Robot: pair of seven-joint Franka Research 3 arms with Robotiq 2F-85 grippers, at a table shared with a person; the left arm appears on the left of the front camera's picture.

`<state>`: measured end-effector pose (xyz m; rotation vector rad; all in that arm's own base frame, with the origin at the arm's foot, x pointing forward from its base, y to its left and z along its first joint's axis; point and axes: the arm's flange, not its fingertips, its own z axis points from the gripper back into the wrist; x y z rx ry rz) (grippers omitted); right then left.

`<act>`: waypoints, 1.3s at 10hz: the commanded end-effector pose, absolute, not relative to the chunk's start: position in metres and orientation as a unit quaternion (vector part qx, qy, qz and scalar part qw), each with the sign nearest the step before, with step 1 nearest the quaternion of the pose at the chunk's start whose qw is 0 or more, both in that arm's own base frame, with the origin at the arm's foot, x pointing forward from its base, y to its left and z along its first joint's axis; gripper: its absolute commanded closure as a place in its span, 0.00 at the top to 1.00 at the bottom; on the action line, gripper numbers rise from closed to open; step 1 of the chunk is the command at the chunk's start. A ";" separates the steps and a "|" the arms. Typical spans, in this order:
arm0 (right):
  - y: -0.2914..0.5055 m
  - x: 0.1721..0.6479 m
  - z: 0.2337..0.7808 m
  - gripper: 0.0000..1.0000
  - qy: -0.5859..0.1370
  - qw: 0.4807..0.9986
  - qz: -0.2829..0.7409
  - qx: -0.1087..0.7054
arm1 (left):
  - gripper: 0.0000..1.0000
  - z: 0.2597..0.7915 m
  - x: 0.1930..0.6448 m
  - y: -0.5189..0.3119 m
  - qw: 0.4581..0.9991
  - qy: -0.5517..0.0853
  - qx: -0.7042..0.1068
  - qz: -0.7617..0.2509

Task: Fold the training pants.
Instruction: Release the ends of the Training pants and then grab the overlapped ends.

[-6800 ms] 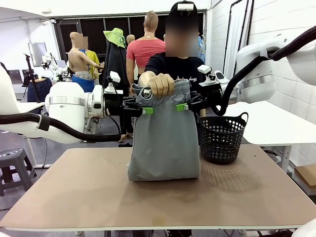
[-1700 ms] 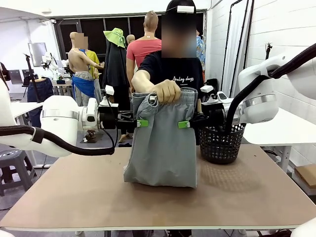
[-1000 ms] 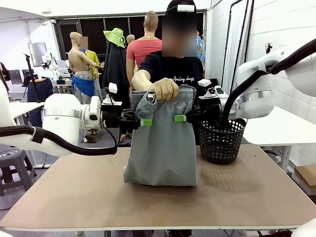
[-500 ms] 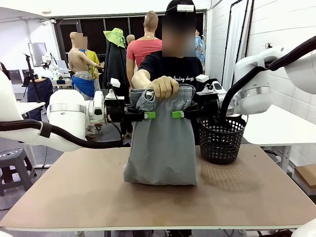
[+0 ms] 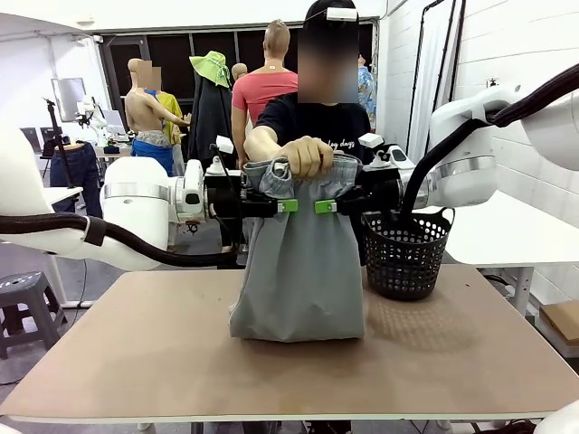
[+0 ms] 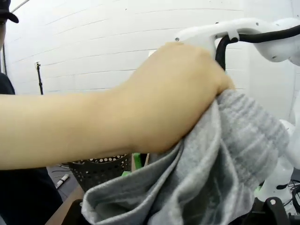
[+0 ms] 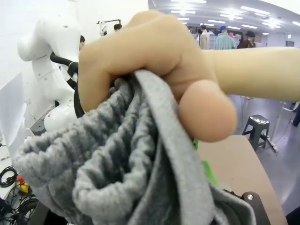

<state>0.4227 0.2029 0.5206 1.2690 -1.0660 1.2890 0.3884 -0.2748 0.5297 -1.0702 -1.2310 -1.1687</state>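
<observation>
- Nearest to me is the tan counter (image 5: 136,362); about its middle rests the lower end of the training pants (image 5: 298,271), which stand upright as a grey column, the bottom edge smooth and nearly straight.
- Higher up, just under the gathered waistband, my left hand (image 5: 286,206) reaches in from the left and my right hand (image 5: 326,207) from the right; one green pad of each lies against the front of the fabric, level with the other, with a narrow strip of grey between them.
- Both hands are open and neither pinches the cloth; in the left wrist view the pants (image 6: 225,154) bulge up over the fingertips and hide them; the right wrist view is the same, with ribbed grey folds (image 7: 117,154) close to the lens.
- Just above my two hands the person's hand (image 5: 308,155) grips the waistband in a fist, and the pants hang from it; both wrist views show that fist closed on the gathered edge (image 6: 173,93) (image 7: 150,56).
- A black mesh basket (image 5: 407,253) stands on the counter just beside the pants, on my right; I cannot tell whether they touch.
- At the far side stands the person in a dark shirt (image 5: 317,122), arm stretched towards me.
</observation>
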 end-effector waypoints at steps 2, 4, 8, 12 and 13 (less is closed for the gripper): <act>0.203 0.427 0.529 0.60 -0.464 0.488 0.496 0.548 | 0.76 0.527 0.399 -0.269 0.560 -0.528 -0.403 -0.495; 0.198 0.427 0.533 0.20 -0.458 0.493 0.491 0.553 | 0.38 0.531 0.401 -0.263 0.542 -0.561 -0.411 -0.472; 0.190 0.430 0.525 0.00 -0.428 0.524 0.489 0.551 | 0.00 0.540 0.401 -0.260 0.526 -0.576 -0.437 -0.449; 0.185 0.433 0.527 0.00 -0.404 0.537 0.492 0.554 | 0.00 0.531 0.406 -0.256 0.577 -0.532 -0.406 -0.468; 0.185 0.433 0.527 0.00 -0.395 0.534 0.488 0.567 | 0.00 0.531 0.407 -0.257 0.578 -0.529 -0.408 -0.468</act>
